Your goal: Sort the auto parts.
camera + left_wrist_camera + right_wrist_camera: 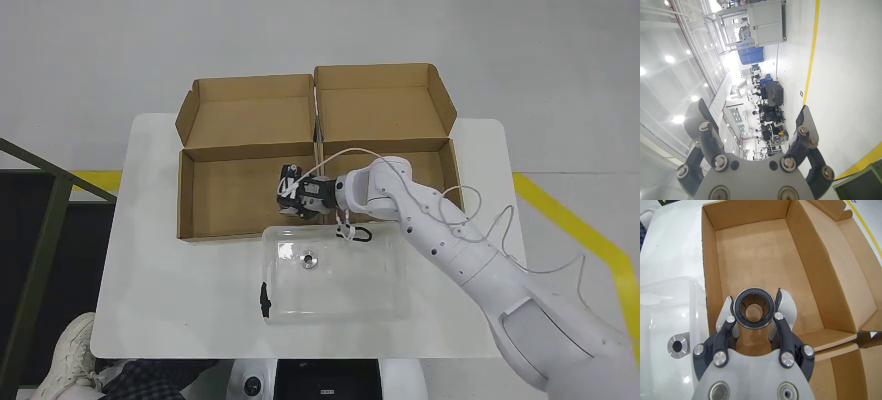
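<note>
Cardboard left box (230, 195) sits on the counter (160, 280), touching the right box (385, 100) along one wall; its floor is bare. Right tool (754, 294) hangs over the left box, near the wall shared with the right box and near the side facing the bin (400, 300). Its fingers are closed partway on a bearing (736, 309), pads pressing the round outer shell from both sides. The black end ring faces the wrist camera. Bearing long axis: roughly along the tool's pointing line, since the wrist view looks straight through the bore to box floor beyond. Judgement: the box floor lies directly past and below the bearing, so the drop needs no sideways travel, only lowering and opening; released on its round side, it may roll toward a wall. Bin holds a steel bushing (310, 261) and a small black part (265, 299), the bushing nearer the right arm. Left tool (752, 106) is spread wide, empty, aimed at the room, far from the parts; the right arm is clearly nearer.
</note>
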You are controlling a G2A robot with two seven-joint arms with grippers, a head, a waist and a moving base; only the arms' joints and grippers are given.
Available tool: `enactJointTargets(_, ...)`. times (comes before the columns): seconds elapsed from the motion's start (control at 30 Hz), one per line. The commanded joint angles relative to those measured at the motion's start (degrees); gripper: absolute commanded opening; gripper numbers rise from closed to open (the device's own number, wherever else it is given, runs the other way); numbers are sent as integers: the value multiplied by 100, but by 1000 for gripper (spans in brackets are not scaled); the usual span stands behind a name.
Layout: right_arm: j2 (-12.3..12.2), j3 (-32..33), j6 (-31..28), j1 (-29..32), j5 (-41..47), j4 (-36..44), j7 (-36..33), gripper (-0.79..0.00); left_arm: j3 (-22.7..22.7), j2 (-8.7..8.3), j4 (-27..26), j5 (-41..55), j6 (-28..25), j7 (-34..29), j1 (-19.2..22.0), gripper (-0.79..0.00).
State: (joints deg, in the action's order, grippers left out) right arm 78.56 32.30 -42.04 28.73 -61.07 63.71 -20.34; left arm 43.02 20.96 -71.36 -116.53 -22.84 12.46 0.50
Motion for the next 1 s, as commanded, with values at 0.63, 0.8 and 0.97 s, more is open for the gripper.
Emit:
enactJointTargets(0.63,-52,442,-250,165,-171,473,25,-305,0,0,0,0,0,0,0,0)
enactJointTargets(0.8,-168,671,-367,398,-259,1036,-97,-259,0,0,0,0,0,0,0,0)
enactJointTargets(0.97,-331,995,-524,758,-320,1717,-283,-234,0,0,0,0,0,0,0,0)
